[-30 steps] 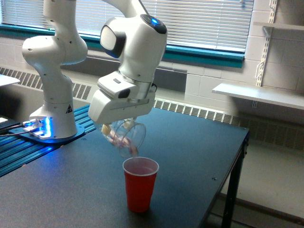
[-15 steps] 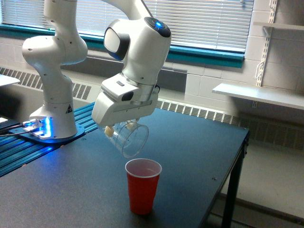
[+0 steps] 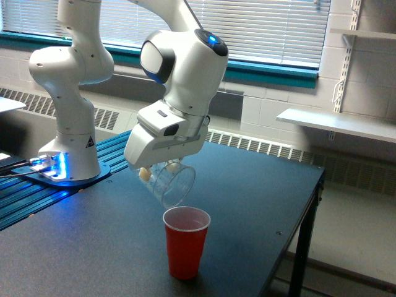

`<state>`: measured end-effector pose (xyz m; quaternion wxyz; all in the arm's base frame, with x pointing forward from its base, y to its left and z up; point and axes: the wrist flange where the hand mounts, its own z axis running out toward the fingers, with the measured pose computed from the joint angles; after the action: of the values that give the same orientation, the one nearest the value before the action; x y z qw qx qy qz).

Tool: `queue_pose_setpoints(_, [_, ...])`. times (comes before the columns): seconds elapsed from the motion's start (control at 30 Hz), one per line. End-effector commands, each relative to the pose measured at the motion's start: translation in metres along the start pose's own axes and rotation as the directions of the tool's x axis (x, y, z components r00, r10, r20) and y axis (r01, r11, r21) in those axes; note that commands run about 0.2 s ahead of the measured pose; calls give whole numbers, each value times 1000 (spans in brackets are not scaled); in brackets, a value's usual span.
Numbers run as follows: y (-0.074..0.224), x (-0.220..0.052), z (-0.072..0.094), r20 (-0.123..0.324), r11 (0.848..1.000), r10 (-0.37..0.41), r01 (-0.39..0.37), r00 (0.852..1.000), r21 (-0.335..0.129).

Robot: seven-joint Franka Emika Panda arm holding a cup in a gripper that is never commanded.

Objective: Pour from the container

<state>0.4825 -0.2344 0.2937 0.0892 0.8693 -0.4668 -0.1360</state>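
1. At the exterior view's left, the white arm base stands on a blue ribbed mounting plate, with blue lights glowing at its foot. A small black triangular sticker shows on the base; its marking is too small to read.
2. The black table carries the whole scene and runs off toward the exterior view's right.
3. The gripper hangs from the bulky white wrist above the table, near the middle of the view. Its jaws are closed on the container, with a pale fingertip showing at the cup's upper left side.
4. The container is a clear, colourless plastic cup held in the air, tilted steeply so that its round rim faces down and toward the exterior view's right. It looks empty; the table shows through its wall. No label or print can be seen on it.
5. The red cup stands upright on the table just below the container's rim, apart from it. Its inside looks pale pink-white, and no writing is visible on its side.
6. Behind, window blinds and a white wall shelf fill the exterior view's right.
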Motion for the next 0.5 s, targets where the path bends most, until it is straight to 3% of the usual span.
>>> queue_pose_setpoints(0.03, [-4,-5,-12,-40,1000,-13,13,999,8])
queue_pose_setpoints(0.37, [2,-10,-26,-64,999,-46,47,997,21])
queue_pose_setpoints(0.43, [-2,-15,-28,-93,999,-36,38,995,20])
queue_pose_setpoints(0.5, [-11,-29,-30,-151,1000,-21,24,988,15])
